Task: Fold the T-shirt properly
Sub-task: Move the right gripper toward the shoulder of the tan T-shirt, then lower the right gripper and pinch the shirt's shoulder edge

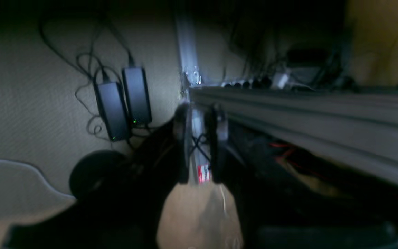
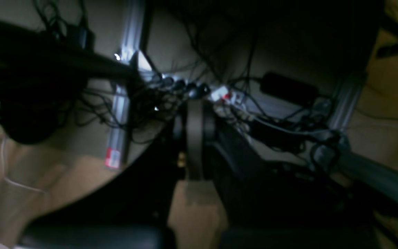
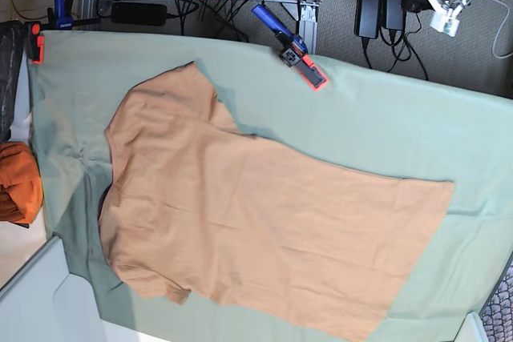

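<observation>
Left wrist: the left gripper (image 1: 200, 145) is seen slightly parted, nothing between its jaws.

Right wrist: the right gripper (image 2: 195, 145) is pressed together, empty.

Base: the T-shirt (image 3: 256, 214) is spread flat on the green cloth (image 3: 385, 118); free cloth is left at twelve and three o'clock.

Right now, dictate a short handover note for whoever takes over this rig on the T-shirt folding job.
Left end effector: jaws slightly apart, nothing between them, pointing at cables and power bricks off the table.
Right end effector: shut, empty, also aimed at the cable area.
The left gripper shows in the base view.
T-shirt: spread flat on the sage-green cloth, sleeves toward the left of the base view, hem toward the right.
Orange cloth bundle sits at the table's left edge; a blue and orange clamp holds the far edge.
Done: the T-shirt lies spread out.
Left: every fold.
</observation>
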Motion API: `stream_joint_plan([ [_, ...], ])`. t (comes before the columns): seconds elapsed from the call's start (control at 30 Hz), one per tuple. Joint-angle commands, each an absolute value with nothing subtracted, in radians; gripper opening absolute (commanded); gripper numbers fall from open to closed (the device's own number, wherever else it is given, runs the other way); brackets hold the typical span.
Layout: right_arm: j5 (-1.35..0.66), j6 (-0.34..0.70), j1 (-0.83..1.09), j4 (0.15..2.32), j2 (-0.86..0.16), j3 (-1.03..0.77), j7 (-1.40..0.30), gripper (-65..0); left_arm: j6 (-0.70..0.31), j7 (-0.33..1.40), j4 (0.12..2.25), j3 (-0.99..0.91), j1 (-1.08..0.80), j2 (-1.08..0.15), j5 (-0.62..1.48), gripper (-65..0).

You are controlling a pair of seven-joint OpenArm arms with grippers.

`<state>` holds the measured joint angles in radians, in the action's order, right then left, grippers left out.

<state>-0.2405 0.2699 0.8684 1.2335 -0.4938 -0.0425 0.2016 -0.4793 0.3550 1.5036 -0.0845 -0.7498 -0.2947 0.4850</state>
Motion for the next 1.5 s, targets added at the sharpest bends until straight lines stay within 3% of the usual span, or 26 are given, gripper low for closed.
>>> stream_joint_plan([
  [0.0, -0.28, 0.341, 0.902, 1.28, -0.51, -0.056, 0.197, -65.0, -0.508, 0.359, 1.556, -0.11, -0.776, -0.31, 0.506, -52.5],
  [0.17, -0.44, 0.34, 0.968, 1.499, -0.515, -0.122, 0.054, -65.0, -0.579, 0.464, 1.775, -0.211, -0.828, -0.335, 0.559, -52.5],
  [0.43, -0.614, 0.308, 0.981, 1.804, -0.512, -0.241, -0.111, -64.7, -0.581, 0.562, 1.982, -0.321, -0.871, -0.375, 0.595, -52.4],
  [0.63, -0.682, 0.171, 0.867, 1.868, -0.482, -0.286, -0.134, -31.4, -0.581, 0.581, 1.988, -0.336, -0.871, -0.418, 0.595, -52.4],
  [0.7, -0.675, 0.082, 0.811, 1.868, -0.46, -0.286, -0.163, -25.6, -0.581, 0.581, 1.988, -0.336, -0.876, -0.43, 0.595, -52.4],
  [0.77, -0.596, 0.07, 0.759, 1.868, -0.435, -0.286, -0.208, -21.8, -0.581, 0.58, 1.988, -0.336, -0.881, -0.44, 0.595, -52.4],
  [1.13, -0.505, 0.059, 0.67, 1.867, -0.389, -0.285, -0.249, -21.7, -0.58, 0.58, 1.988, -0.336, -0.915, -0.466, 0.588, -52.4],
  [1.27, -0.501, -0.039, 0.633, 1.864, -0.332, -0.285, -0.304, -21.7, -0.581, 0.58, 1.988, -0.336, -0.914, -0.467, 0.588, -52.4],
  [1.47, -0.544, -0.038, 0.59, 1.856, -0.23, -0.285, -0.337, -21.7, -0.581, 0.581, 1.988, -0.347, -0.917, -0.469, 0.588, -52.4],
])
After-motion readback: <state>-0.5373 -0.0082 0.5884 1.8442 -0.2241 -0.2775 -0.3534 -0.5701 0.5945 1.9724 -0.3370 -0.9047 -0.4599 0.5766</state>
